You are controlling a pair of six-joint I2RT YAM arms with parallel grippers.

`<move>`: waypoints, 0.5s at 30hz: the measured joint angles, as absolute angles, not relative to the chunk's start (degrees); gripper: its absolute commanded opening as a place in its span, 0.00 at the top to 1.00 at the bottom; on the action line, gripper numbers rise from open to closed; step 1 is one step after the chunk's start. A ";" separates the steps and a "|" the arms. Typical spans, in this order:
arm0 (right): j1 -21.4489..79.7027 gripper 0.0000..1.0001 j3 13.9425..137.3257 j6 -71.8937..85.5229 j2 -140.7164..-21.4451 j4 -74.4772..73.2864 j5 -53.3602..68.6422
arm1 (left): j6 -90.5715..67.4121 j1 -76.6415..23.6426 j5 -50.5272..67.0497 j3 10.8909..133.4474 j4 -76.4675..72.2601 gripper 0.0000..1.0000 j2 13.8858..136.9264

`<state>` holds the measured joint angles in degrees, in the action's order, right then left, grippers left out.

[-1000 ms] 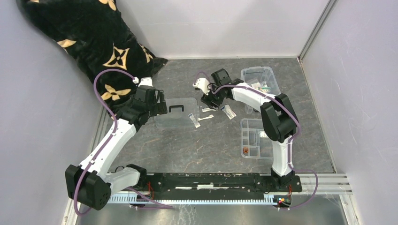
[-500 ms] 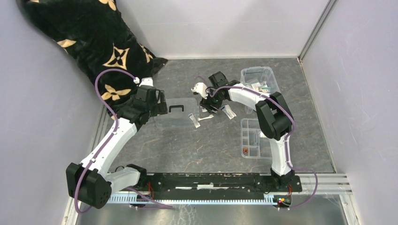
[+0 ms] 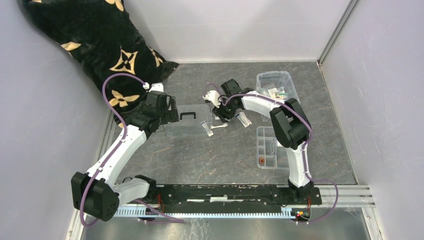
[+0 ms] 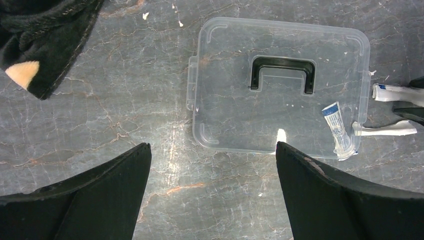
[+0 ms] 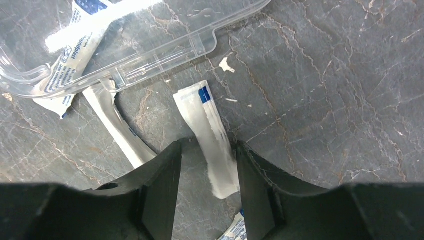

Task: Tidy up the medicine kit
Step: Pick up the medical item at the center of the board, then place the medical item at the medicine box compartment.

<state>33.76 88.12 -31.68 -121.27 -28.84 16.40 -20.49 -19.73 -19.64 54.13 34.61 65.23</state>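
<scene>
The medicine kit's clear box (image 3: 276, 84) stands open at the back right with a few packets inside. Its flat clear lid (image 3: 192, 121) with the black handle (image 4: 283, 74) lies on the table apart from it. My left gripper (image 3: 171, 114) is open and empty, hovering at the lid's left side (image 4: 212, 150). My right gripper (image 3: 218, 114) is low over the table by the lid's right edge. It is open, and its jaws straddle a white sachet with a blue mark (image 5: 207, 135) lying flat. A printed sachet (image 4: 337, 127) rests partly under the lid's corner.
A shallow clear divided tray (image 3: 270, 147) lies at the right front. Loose sachets (image 3: 243, 119) and a silvery strip (image 5: 117, 127) lie near the lid. A black patterned cloth (image 3: 100, 45) fills the back left. Grey walls enclose the table.
My right gripper has moved left and down towards the sachets beside the lid and now straddles the white one. The left arm has barely moved.
</scene>
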 measured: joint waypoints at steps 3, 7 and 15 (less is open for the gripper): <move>33.76 0.56 86.76 -29.91 -120.57 -27.51 16.34 | -20.49 -19.73 -19.62 54.13 34.61 0.00 65.32; 33.93 0.64 84.44 -27.03 -119.31 -25.28 15.73 | -20.49 -19.73 -19.59 54.13 34.61 0.00 65.67; 34.13 0.72 81.67 -20.14 -117.51 -22.63 14.33 | -20.49 -19.73 -19.49 54.13 34.61 0.00 65.87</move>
